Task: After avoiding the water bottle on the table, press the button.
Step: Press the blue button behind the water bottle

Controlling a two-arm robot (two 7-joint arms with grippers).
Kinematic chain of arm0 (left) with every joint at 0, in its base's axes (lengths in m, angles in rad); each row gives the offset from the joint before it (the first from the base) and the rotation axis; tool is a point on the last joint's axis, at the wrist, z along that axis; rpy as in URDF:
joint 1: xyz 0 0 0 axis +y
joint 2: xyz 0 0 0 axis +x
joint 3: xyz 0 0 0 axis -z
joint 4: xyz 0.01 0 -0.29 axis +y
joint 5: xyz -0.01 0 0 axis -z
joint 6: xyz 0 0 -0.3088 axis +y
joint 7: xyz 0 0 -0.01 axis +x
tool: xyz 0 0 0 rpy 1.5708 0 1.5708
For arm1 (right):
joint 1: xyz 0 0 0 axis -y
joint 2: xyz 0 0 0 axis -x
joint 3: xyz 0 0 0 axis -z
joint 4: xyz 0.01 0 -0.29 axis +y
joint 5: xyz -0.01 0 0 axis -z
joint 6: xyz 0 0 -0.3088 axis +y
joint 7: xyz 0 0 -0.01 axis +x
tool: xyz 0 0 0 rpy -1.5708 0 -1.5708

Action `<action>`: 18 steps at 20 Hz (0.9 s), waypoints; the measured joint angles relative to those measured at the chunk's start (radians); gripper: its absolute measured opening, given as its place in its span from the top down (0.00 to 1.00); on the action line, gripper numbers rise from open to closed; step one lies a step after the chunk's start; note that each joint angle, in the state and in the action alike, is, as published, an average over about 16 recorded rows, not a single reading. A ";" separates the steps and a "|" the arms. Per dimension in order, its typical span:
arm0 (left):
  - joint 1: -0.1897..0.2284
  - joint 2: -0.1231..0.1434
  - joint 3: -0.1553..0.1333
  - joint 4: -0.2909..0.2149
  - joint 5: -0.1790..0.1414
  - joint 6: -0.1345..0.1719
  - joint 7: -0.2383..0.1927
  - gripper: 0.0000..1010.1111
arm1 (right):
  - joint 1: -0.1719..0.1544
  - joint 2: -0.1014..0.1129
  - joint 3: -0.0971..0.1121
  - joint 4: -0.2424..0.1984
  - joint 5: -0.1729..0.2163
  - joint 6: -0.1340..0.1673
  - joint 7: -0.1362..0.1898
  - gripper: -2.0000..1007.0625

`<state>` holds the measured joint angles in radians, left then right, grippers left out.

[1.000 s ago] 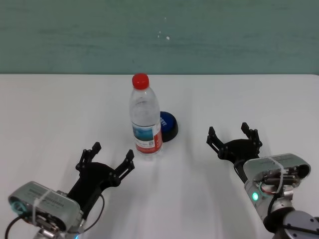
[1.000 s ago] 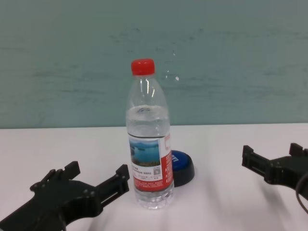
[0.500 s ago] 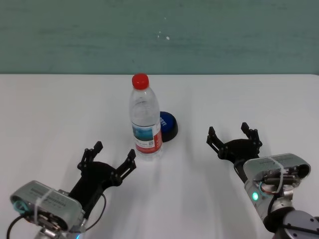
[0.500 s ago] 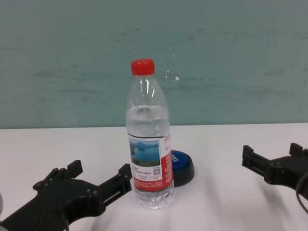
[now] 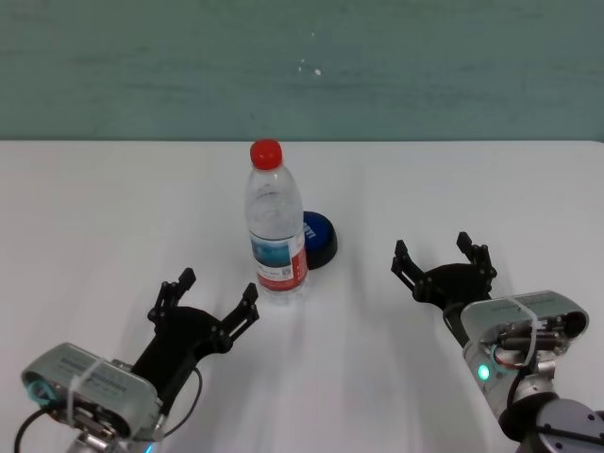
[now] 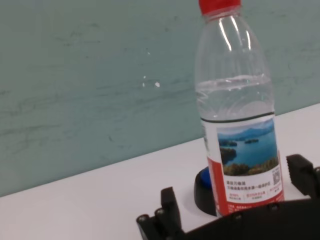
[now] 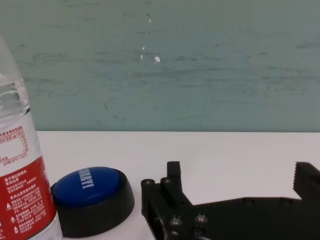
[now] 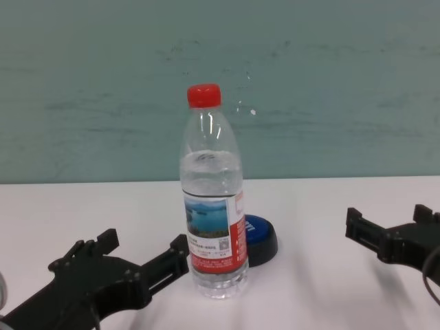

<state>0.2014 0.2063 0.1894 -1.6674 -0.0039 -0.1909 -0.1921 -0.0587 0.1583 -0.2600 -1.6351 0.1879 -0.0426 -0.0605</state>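
Note:
The water bottle [image 5: 276, 236], clear with a red cap and a red-and-white label, stands upright mid-table. The blue button [image 5: 321, 238] sits just behind it to the right, partly hidden by it. My left gripper [image 5: 217, 286] is open low over the table [image 5: 113, 208], just in front and left of the bottle; its right fingertip is close to the bottle's base [image 8: 212, 282]. My right gripper [image 5: 431, 245] is open to the right of the button. The right wrist view shows the button [image 7: 90, 192] unobstructed beside the bottle [image 7: 20, 190].
A teal wall [image 5: 302, 66] rises behind the table's far edge. The white table stretches wide to the left and right of the bottle, and nothing else stands on it.
My left gripper has barely moved. The right arm, bottle and button have not moved.

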 joint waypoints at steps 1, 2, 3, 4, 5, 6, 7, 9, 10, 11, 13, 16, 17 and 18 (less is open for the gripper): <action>0.000 0.000 0.000 0.001 0.001 0.000 0.000 0.00 | 0.000 0.000 0.000 0.000 0.000 0.000 0.000 0.00; -0.001 -0.001 0.001 0.001 0.001 -0.001 0.000 0.00 | 0.000 0.000 0.000 0.000 0.000 0.000 0.000 0.00; -0.002 -0.001 0.001 0.002 0.002 -0.001 0.001 0.00 | 0.000 0.000 0.000 0.000 0.000 0.000 0.000 0.00; -0.003 -0.002 0.002 0.004 0.003 -0.002 0.001 0.00 | 0.000 0.000 0.000 0.000 0.000 0.000 0.000 0.00; -0.003 -0.002 0.002 0.005 0.004 -0.002 0.001 0.00 | 0.000 0.000 0.000 0.000 0.000 0.000 0.000 0.00; -0.004 -0.003 0.003 0.006 0.004 -0.003 0.002 0.00 | 0.000 0.000 0.000 0.000 0.000 0.000 0.000 0.00; -0.005 -0.003 0.003 0.008 0.005 -0.003 0.002 0.00 | 0.000 0.000 0.000 0.000 0.000 0.000 0.000 0.00; -0.007 -0.005 0.005 0.010 0.008 -0.004 0.003 0.00 | 0.000 0.000 0.000 0.000 0.000 0.000 0.000 0.00; -0.008 -0.005 0.006 0.012 0.009 -0.004 0.004 0.00 | 0.000 0.000 0.000 0.000 0.000 0.000 0.000 0.00; -0.010 -0.006 0.007 0.013 0.010 -0.004 0.005 0.00 | 0.000 0.000 0.000 0.000 0.000 0.000 0.000 0.00; -0.012 -0.008 0.009 0.017 0.014 -0.005 0.006 0.00 | 0.000 0.000 0.000 0.000 0.000 0.000 0.000 0.00; -0.017 -0.012 0.012 0.023 0.018 -0.005 0.009 0.00 | 0.000 0.000 0.000 0.000 0.000 0.000 0.000 0.00; -0.019 -0.013 0.013 0.025 0.020 -0.004 0.010 0.00 | 0.000 0.000 0.000 0.000 0.000 0.000 0.000 0.00; -0.021 -0.015 0.014 0.027 0.022 -0.004 0.011 0.00 | 0.000 0.000 0.000 0.000 0.000 0.000 0.000 0.00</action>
<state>0.1804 0.1914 0.2034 -1.6403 0.0179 -0.1952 -0.1808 -0.0587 0.1583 -0.2600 -1.6351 0.1879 -0.0426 -0.0606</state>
